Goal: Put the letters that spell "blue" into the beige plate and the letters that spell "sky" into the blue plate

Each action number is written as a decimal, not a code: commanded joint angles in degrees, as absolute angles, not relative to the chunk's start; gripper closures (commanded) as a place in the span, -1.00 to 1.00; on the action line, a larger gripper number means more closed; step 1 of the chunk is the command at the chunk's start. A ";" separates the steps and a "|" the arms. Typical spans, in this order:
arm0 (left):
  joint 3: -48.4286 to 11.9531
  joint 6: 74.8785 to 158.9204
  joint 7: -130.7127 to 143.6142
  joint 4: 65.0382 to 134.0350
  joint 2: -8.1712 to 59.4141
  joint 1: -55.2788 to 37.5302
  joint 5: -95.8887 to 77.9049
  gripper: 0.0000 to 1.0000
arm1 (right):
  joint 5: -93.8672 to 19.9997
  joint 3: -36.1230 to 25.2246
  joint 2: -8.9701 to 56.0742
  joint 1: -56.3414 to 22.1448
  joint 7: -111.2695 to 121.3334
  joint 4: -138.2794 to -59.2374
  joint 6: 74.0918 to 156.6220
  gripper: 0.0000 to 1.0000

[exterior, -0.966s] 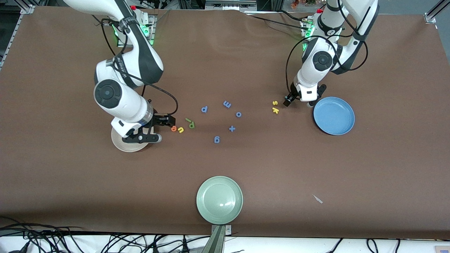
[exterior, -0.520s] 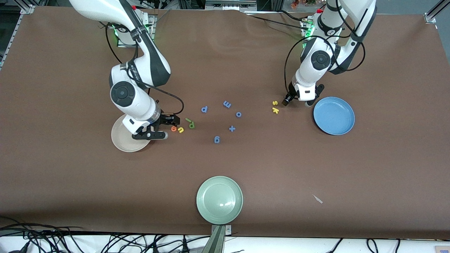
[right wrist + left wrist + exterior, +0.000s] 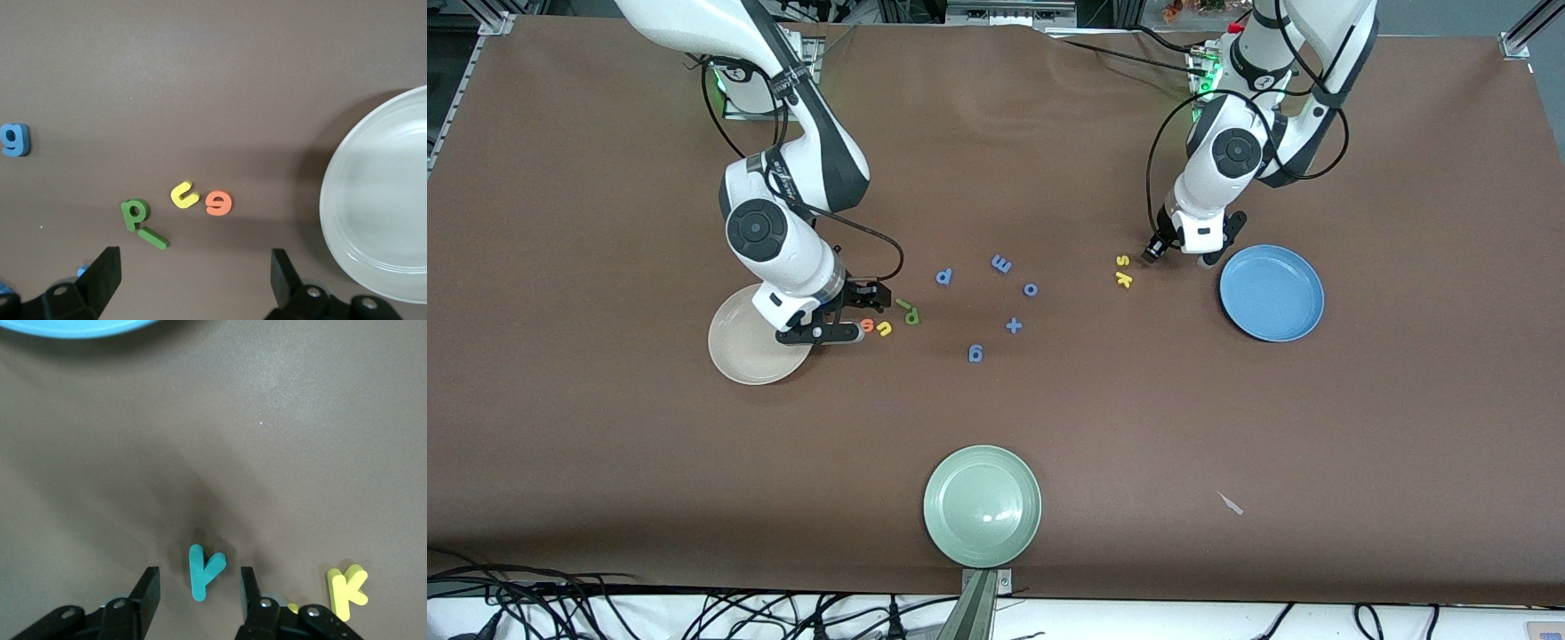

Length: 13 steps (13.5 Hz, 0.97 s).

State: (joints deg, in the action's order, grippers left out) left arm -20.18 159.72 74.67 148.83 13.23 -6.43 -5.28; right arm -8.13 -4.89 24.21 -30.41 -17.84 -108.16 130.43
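The teal y lies flat on the table between the fingers of my left gripper, with a gap on each side; that gripper is open. The yellow k and yellow s lie beside it, and the blue plate is close by. My left gripper hides the y in the front view. My right gripper hangs wide open over the table beside the beige plate. Orange e, yellow u, dark-green b and light-green l lie under it.
Several all-blue letters are scattered mid-table, among them a p, an m and a g. A pale green plate sits by the table edge nearest the front camera. A small scrap lies toward the left arm's end.
My right arm has swung off the beige plate to over the e and u. My left gripper has stayed by the s and k, its jaws narrowing.
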 commanded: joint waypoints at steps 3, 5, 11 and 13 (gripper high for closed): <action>-20.48 160.58 73.48 149.33 13.53 -6.33 -6.24 0.07 | -6.50 -4.92 22.50 -31.11 -17.75 -110.30 131.13 -0.99; -20.48 160.58 73.39 149.33 13.54 -6.33 -6.33 0.10 | -6.42 -5.18 22.50 -31.03 -17.23 -112.49 131.92 -0.99; -20.48 160.58 73.48 149.24 13.97 -6.33 -6.33 0.45 | -6.42 -5.10 23.20 -31.03 -15.82 -123.22 146.33 -0.99; -20.48 160.58 73.48 149.24 13.97 -6.33 -6.33 0.54 | -6.42 -5.01 24.43 -31.11 -15.82 -123.22 146.86 -0.99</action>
State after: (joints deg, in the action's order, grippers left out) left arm -20.19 159.75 74.64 148.94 13.97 -6.43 -5.28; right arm -7.37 -5.04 24.56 -30.84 -16.33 -122.12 145.34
